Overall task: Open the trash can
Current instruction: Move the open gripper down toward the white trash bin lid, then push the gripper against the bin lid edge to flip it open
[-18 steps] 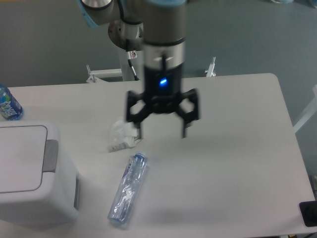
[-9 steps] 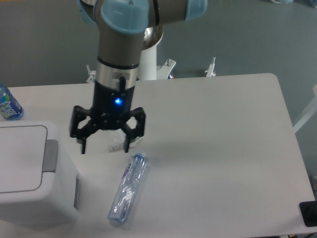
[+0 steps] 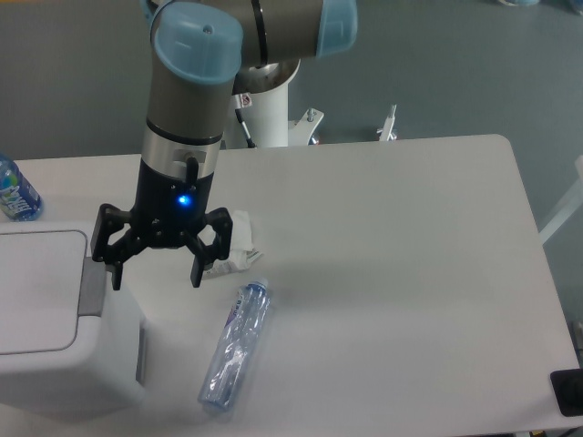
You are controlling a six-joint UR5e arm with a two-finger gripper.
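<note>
1. Trash can [image 3: 55,319] is found at the left near corner of the table [image 3: 410,273], its flat lid panel shut and its grey button strip [image 3: 92,285] facing up along the right edge of the top.
2. The gripper [image 3: 155,275] is held above the table just beside that strip, jaws spread wide and nothing between them; this placement is judged to suit a downward press on the button.
3. A clear plastic bottle [image 3: 236,346] is laid on its side near the can, with crumpled white wrapping [image 3: 235,252] behind it.
4. A blue-labelled bottle [image 3: 16,193] is seen at the far left; its lettering cannot be read.
</note>
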